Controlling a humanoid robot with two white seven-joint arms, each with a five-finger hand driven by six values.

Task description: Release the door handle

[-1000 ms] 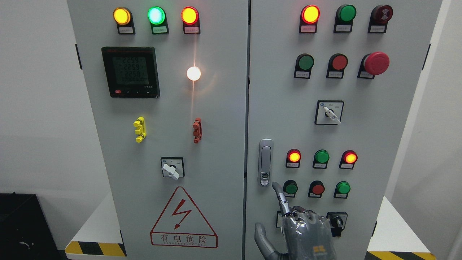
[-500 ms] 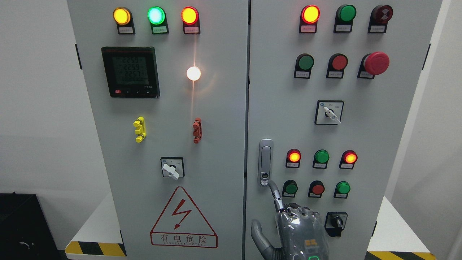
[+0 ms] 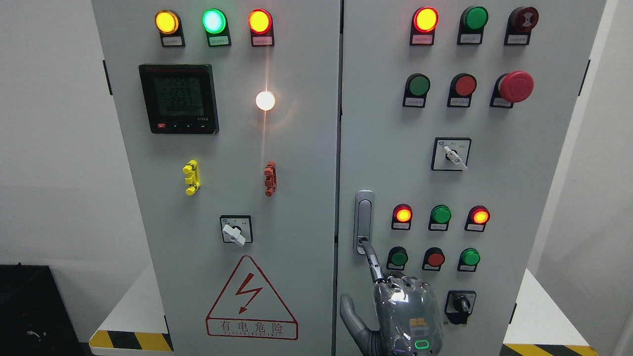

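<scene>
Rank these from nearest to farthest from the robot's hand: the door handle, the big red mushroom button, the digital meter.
Measured from the right hand:
1. Door handle, just above, at its extended fingertip.
2. Big red mushroom button, upper right.
3. Digital meter, upper left door.

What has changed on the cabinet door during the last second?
The right hand moved up and left; its extended index finger now reaches the lower end of the door handle. It grasps nothing. The handle, lamps and switches stayed unchanged.
</scene>
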